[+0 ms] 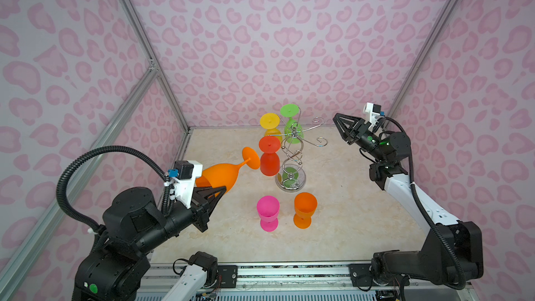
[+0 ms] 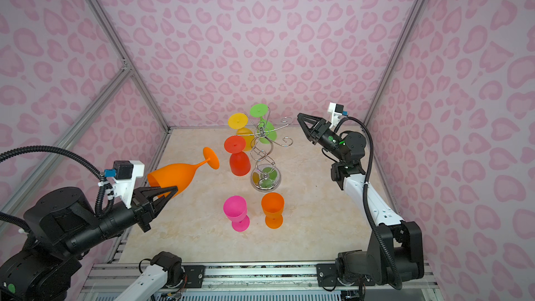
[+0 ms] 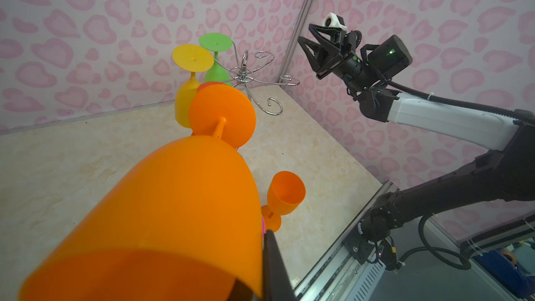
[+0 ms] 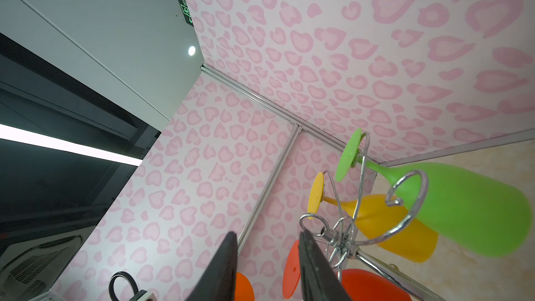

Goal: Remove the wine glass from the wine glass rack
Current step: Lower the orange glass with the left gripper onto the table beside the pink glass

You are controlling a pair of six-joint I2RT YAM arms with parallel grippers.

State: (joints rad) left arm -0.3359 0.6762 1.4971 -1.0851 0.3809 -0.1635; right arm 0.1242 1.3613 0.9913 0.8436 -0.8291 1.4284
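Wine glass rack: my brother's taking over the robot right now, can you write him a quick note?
Left gripper: shut on the big orange glass, tilted in the air, apparently clear of the rack.
Right gripper: open, empty, near the rack's top hooks.
Hanging on it: red glass, yellow glass, green glass.
Upright on the table: pink glass, small orange glass.
Left to do: hang the big orange glass on the rack.

Soft, even light leaves faint shadows on the table (image 1: 347,227); corners darken in both top views; the close orange glass (image 3: 173,212) looks blurred
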